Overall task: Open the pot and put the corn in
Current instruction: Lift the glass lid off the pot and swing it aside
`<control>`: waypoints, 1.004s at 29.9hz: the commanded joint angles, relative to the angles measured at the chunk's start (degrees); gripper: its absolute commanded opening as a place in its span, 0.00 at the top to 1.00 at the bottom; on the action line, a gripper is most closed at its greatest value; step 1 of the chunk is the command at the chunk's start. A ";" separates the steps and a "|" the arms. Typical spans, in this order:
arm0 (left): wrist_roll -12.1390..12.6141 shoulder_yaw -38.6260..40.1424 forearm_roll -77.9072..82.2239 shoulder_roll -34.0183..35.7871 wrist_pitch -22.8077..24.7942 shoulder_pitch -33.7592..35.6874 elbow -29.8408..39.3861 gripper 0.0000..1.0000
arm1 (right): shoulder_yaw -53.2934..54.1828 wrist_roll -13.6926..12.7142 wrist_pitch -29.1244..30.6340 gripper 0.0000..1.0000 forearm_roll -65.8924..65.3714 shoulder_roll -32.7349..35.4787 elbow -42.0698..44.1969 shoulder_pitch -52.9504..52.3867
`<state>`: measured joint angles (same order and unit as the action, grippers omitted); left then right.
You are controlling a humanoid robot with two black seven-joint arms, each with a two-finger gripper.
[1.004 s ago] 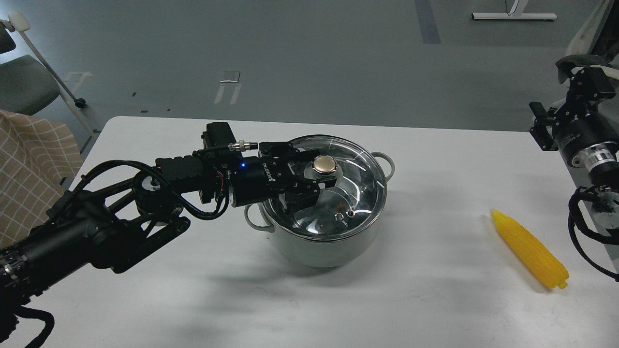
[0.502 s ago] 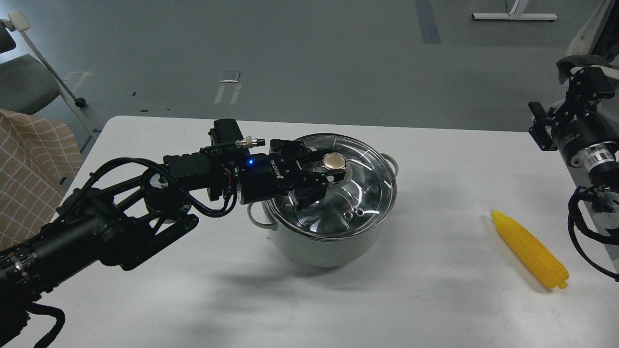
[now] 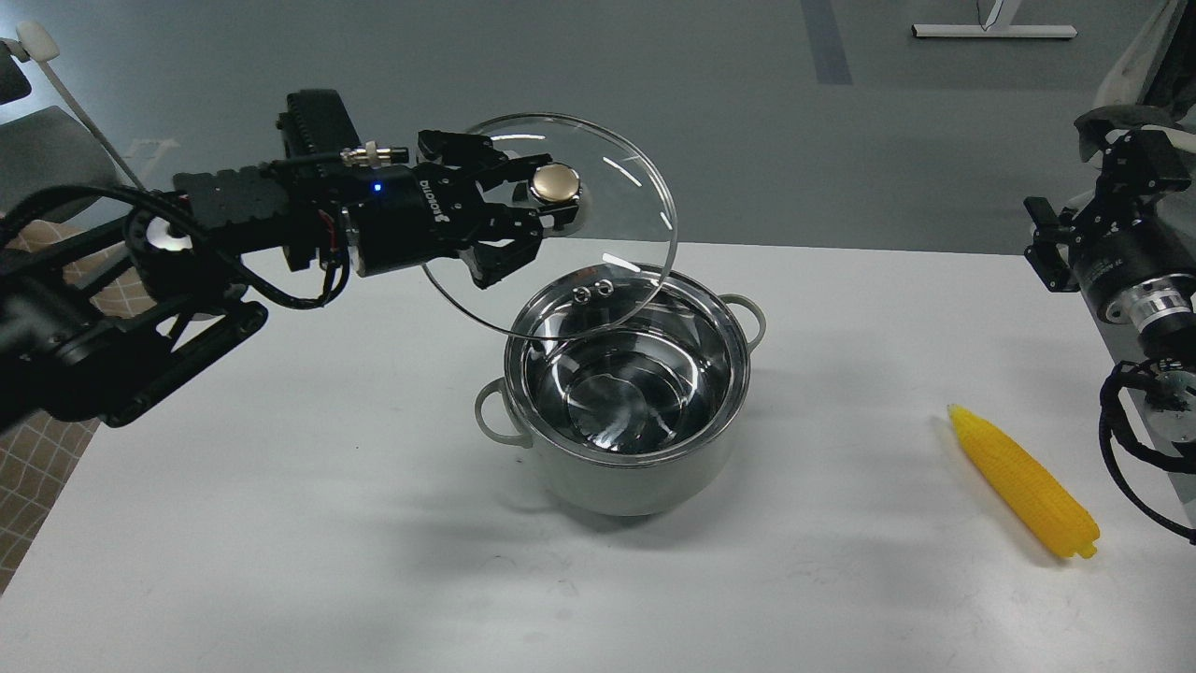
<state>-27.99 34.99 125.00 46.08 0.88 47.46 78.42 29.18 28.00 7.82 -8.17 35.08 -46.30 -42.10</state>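
Now, from the head view, your left claw (image 3: 551, 201) is clenched on the gold knob (image 3: 554, 181) of the glass lid (image 3: 598, 234), held tilted above the pot's (image 3: 628, 397) far-left rim. Nothing covers the pot mid-bench (image 3: 280, 523). Corn (image 3: 1023, 482) lies well right; your right claw (image 3: 1051, 245) is open and empty.

Left arm (image 3: 140, 280): black, jointed, looped cables, a blue light and silver connector near the wrist, white lettering. Right arm (image 3: 1121, 271): black housings, silver ring, black cabling.
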 commanded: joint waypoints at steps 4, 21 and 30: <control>-0.01 -0.10 -0.02 9.72 -9.92 -8.95 -0.46 1.00 | 0.00 0.00 0.00 0.00 -0.01 -0.18 -0.02 0.00; -0.01 -1.07 -19.52 8.94 -28.88 -29.44 -17.42 1.00 | -0.09 0.00 0.18 0.00 -0.09 -0.54 -0.02 0.61; -0.01 -1.59 -19.27 3.06 -28.88 -32.60 -21.28 1.00 | -0.09 0.00 0.18 0.00 -0.09 -0.62 -0.02 0.79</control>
<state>-28.01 33.75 105.59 51.29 -28.04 16.08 58.79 29.09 28.00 8.00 -8.26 34.46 -46.32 -41.42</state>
